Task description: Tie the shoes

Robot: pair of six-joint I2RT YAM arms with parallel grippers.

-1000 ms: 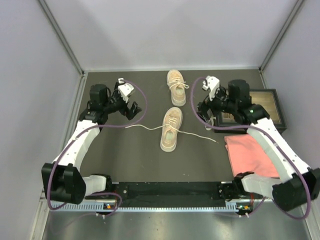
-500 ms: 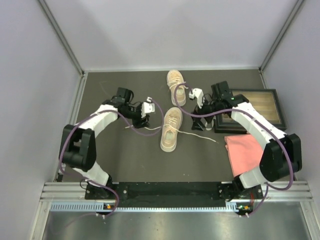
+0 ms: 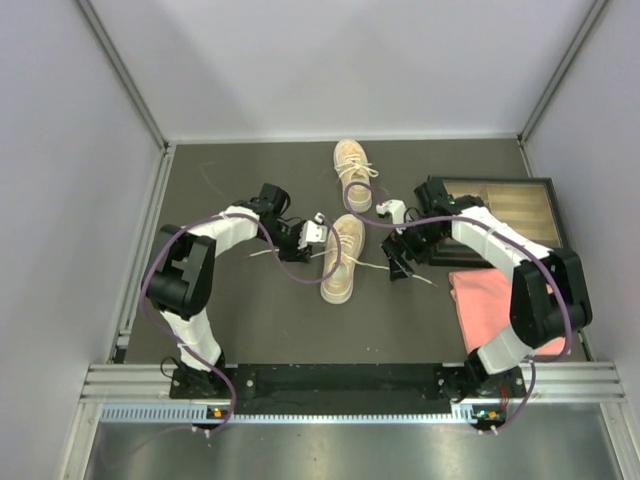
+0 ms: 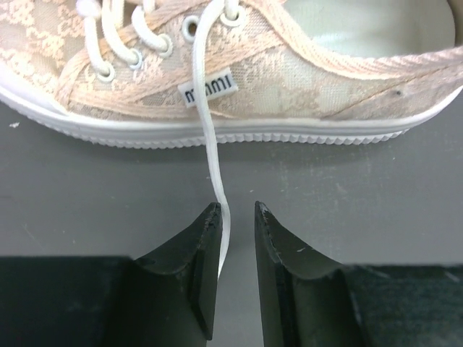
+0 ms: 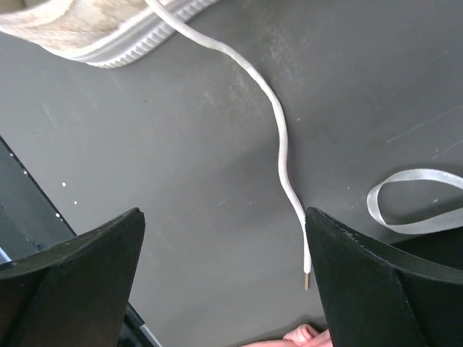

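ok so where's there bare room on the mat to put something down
Bare mat runs along the near edge, between the near shoe and the base rail, and in the far-left corner behind the left arm. The middle is crowded: left fingers, right fingers and loose laces flank that shoe. The frame and pink cloth fill the right.

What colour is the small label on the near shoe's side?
The label is white with dark letters; the left wrist view shows it best.
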